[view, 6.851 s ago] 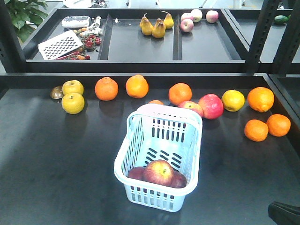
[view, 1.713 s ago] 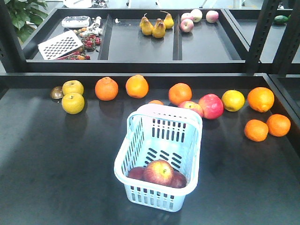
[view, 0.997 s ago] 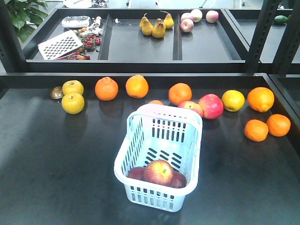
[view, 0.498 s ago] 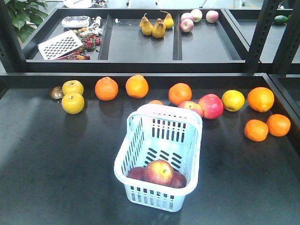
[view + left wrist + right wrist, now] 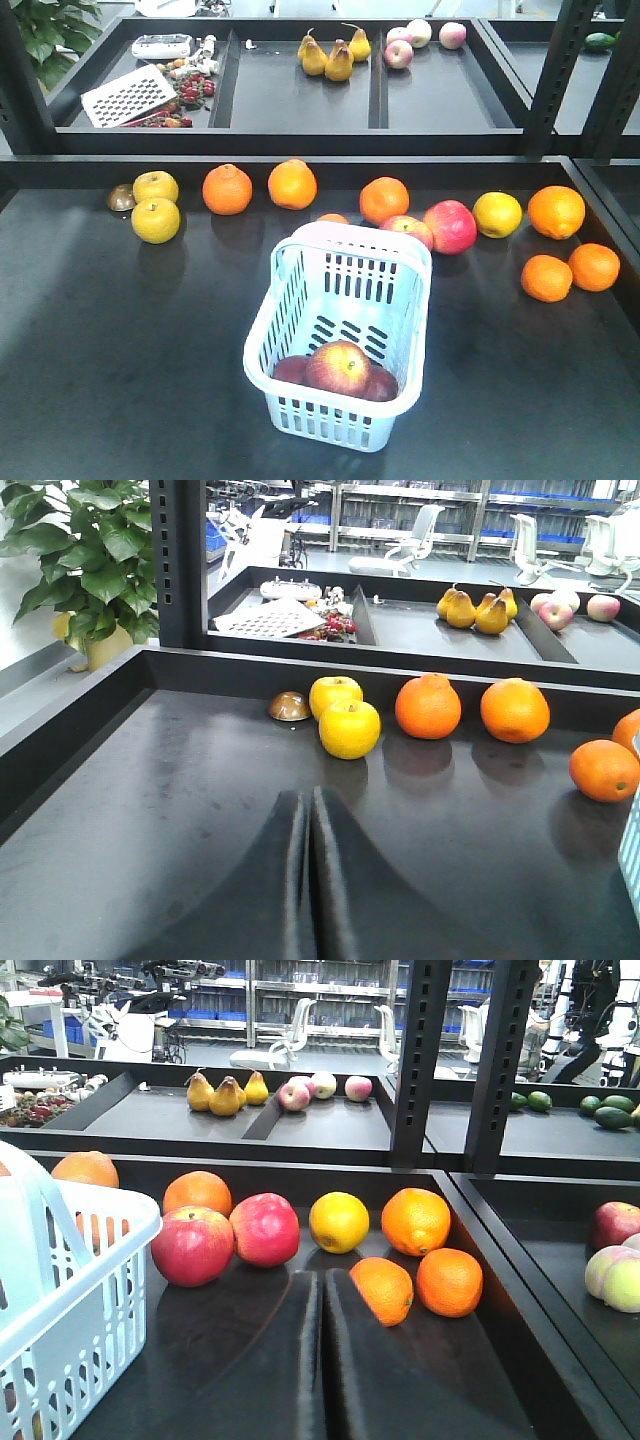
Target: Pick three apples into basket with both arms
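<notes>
Against the earliest front view, the dark object at the lower right corner is gone; fruit and basket (image 5: 338, 335) are unmoved. The basket stands mid-worktop (image 5: 120, 340), its long axis running near-to-far and leaning slightly right. Three apples (image 5: 338, 368) lie at its near end. Left tool (image 5: 308, 880): fingers pressed together, holding nothing, over bare worktop. Right tool (image 5: 322, 1360): likewise together and empty, just right of the basket.

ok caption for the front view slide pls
Three apples sit in the basket on the dark table, oranges lined up behind.
</notes>
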{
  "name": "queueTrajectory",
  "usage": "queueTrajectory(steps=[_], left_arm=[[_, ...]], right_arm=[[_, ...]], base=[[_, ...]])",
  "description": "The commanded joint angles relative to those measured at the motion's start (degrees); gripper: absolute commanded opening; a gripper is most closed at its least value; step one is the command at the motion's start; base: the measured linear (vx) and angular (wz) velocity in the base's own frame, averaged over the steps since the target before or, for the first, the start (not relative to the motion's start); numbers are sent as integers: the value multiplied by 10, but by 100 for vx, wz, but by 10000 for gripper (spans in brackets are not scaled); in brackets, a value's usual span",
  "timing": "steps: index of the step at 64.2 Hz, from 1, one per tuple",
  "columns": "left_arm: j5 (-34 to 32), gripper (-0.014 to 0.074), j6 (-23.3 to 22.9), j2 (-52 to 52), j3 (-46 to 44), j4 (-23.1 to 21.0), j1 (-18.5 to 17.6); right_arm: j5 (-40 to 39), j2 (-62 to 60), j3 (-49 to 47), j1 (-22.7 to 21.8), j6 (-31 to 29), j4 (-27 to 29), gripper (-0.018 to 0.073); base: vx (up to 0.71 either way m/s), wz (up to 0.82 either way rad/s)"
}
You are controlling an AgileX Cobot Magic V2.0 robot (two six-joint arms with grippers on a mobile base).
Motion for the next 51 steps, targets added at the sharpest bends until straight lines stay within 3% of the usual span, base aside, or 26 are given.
queueTrajectory(steps=[1,51], left_arm=[[-43,-6,-2,-9,3,0,-3],[-43,-6,-2,-9,3,0,-3]], right_arm=[[-45,-8,7,-4,-3,-4,-4],[-45,-8,7,-4,-3,-3,-4]], base=[[0,0],[0,0]])
